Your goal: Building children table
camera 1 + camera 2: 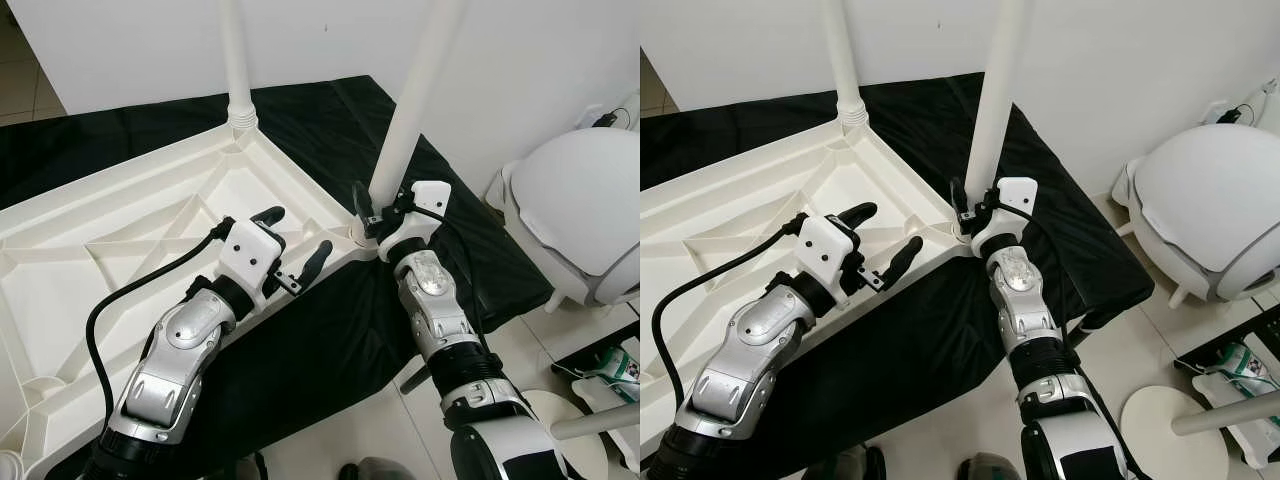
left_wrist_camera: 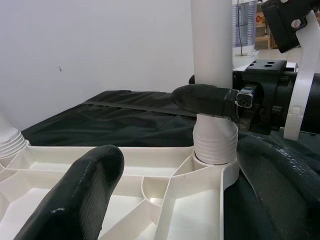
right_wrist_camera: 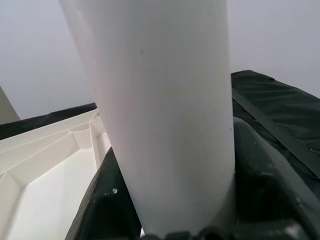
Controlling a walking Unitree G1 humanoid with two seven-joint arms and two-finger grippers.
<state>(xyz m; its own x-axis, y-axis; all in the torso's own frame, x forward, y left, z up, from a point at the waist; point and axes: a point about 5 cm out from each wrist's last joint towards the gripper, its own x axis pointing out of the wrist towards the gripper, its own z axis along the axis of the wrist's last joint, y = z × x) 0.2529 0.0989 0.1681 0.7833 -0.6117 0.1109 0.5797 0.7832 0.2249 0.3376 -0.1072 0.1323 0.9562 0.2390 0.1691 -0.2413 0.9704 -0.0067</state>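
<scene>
Tabletop (image 1: 130,260): lies upside down on a black cloth (image 1: 330,330), ribbed underside up, so the leg sockets face the ceiling and legs can go in from above.
Near leg (image 1: 400,130): stands in the corner socket (image 2: 215,162) nearest the robot's right arm, tilted a little rather than plumb; from the tilt I judge it not fully seated.
Far leg (image 1: 236,60): upright in the next corner socket along the same edge, well apart from both arms; it looks done.
Right gripper (image 1: 372,218): clasped around the near leg low down, just above the ribbed collar; the right wrist view has the white tube pressed between its dark fingers (image 3: 265,170). Holding that low gives it purchase to twist or press the leg home.
Left gripper (image 1: 290,245): fingers spread, grasping nothing, hovering over the tabletop's edge near the same corner. The left wrist view looks between its two fingers (image 2: 80,190) straight at the socket, so it seems placed to steady the top or watch the joint.
Cloth: spread over a low platform, probably to keep the plastic from scuffing or sliding.
Other corners: the sockets toward the robot's left appear to have no legs in them yet, as far as I can see.
Surroundings: a white round-backed chair (image 1: 575,215) beside the platform on the right.
</scene>
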